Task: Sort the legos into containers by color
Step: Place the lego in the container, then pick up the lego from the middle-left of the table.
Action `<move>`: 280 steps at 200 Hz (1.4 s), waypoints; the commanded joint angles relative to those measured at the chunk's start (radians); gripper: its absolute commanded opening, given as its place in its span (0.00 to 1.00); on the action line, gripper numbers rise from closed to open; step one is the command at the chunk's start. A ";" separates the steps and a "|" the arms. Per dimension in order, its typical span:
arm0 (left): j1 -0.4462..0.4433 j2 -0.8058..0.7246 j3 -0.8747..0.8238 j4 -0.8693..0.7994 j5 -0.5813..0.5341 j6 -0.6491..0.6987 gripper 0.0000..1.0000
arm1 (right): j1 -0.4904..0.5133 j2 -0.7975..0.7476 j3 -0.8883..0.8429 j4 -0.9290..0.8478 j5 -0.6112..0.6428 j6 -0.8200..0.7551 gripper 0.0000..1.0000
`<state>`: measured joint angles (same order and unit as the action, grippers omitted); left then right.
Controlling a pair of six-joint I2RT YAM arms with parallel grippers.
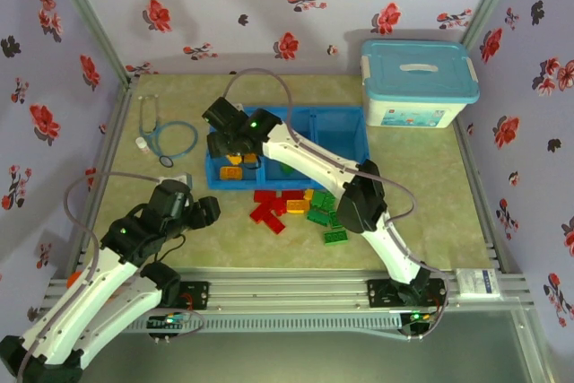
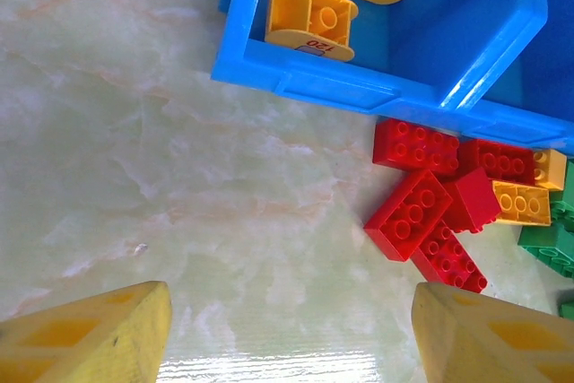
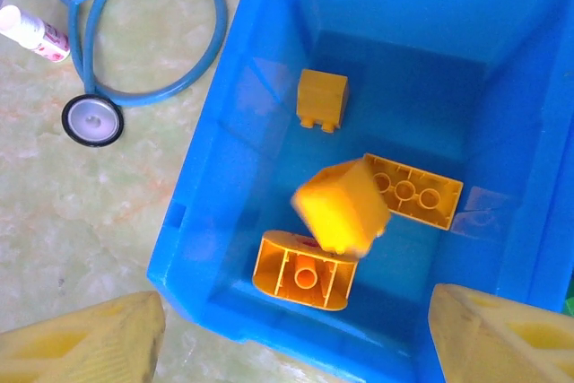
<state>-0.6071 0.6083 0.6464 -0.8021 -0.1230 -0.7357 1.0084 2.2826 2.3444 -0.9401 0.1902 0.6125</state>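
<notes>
Top view: blue tray (image 1: pixel 348 136), mixed legos (image 1: pixel 300 208) on open surface (image 1: pixel 430 204) at its near edge; left wrist: left pincer (image 2: pixel 291 334) spread over bare surface; right wrist: right pincer (image 3: pixel 296 334) spread above four yellow legos (image 3: pixel 408 190) in the left compartment (image 3: pixel 224 141).

Yellow legos (image 3: pixel 321 100) in blue tray (image 3: pixel 211 213) left compartment, mixed lego pile (image 1: pixel 287 205) just beside

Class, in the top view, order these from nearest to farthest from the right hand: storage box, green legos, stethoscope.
From the right hand:
1. stethoscope, just left.
2. green legos, on the table nearer the bases.
3. storage box, back right corner.
</notes>
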 commanded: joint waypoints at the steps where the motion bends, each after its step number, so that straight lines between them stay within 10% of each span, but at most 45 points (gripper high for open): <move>1: -0.011 -0.008 0.030 -0.023 -0.007 -0.018 0.71 | 0.003 -0.059 0.026 -0.076 0.015 -0.035 0.78; 147: -0.258 0.604 0.026 0.381 0.082 0.014 0.72 | -0.012 -0.924 -1.188 0.251 0.138 0.187 0.78; 280: -0.246 0.931 0.182 0.399 0.075 0.111 0.60 | -0.031 -1.179 -1.441 0.251 0.189 0.267 0.78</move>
<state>-0.8597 1.5177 0.8032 -0.4084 -0.0475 -0.6464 0.9859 1.1236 0.9215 -0.6994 0.3458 0.8490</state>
